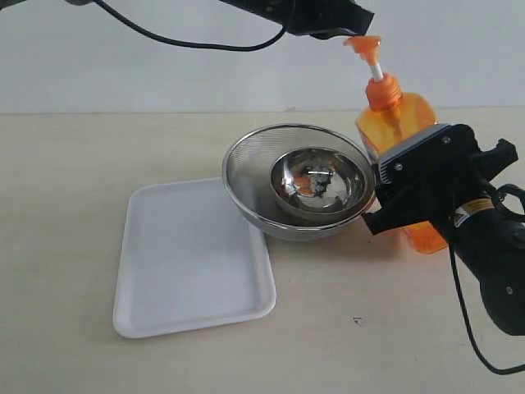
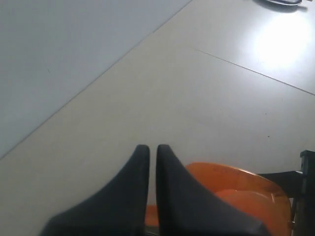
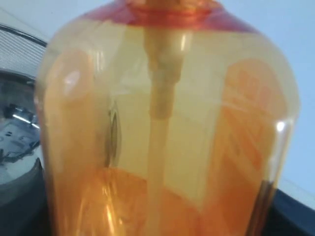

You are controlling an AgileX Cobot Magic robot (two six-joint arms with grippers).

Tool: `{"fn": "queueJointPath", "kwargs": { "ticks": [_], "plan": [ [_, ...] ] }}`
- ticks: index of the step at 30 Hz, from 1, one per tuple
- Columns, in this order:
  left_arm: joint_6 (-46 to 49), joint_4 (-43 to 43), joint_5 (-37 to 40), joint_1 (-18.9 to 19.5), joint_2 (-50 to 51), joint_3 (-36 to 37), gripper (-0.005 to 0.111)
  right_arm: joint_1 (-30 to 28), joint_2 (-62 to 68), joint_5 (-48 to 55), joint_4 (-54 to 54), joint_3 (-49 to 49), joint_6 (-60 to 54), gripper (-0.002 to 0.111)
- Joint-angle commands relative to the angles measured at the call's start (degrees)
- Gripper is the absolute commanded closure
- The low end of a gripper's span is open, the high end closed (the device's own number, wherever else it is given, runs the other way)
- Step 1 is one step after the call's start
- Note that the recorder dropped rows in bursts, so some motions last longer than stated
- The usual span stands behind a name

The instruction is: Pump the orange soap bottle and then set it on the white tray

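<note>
Exterior: bottle (image 1: 400, 123) upright on table (image 1: 74, 164), 3 o'clock of bowls (image 1: 246, 176); tray (image 1: 193, 263) at 8 o'clock of bowls. Right claw (image 1: 408, 197) clamps bottle body. Left claw (image 1: 353, 31) over pump (image 1: 363, 45).
Left wrist: left claw (image 2: 152, 150) pinched shut, empty, bottle (image 2: 241, 184) under it.
Right wrist: bottle (image 3: 167, 123) fills view, claw seen at lower left and right.
Risk: narrow tips slide off pump; carry to tray clips bowl rim.
</note>
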Motion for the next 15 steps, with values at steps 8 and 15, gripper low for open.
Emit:
{"fn": "queueJointPath", "kwargs": {
  "ticks": [8,15],
  "plan": [
    [-2.48,3.35,5.17,-0.11,-0.21,-0.35,0.102,-0.07,-0.82,-6.72,1.68,-0.75,0.18,0.108],
    [-5.35,8.33,7.12,0.01,-2.27,-0.35,0.102,-0.07,-0.82,-6.72,2.24,-0.75,-0.35,0.108]
  ]
}}
